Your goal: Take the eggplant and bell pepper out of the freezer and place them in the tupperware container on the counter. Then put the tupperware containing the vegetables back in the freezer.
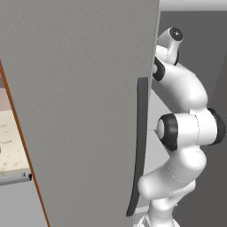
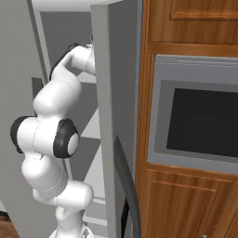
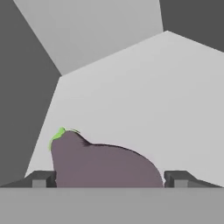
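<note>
White jointed arm is reaching up into the tall matte grey freezer, elbow folding back.

The claw is gaping wide, its 2 dark tips flanking a smooth dull-purple eggplant with a green stem, lying on a pale flat shelf.

Directly between the spread jaws of the end effector lies the eggplant, blocking the way forward; beyond it the pale freezer shelf is free to the back wall.
</note>
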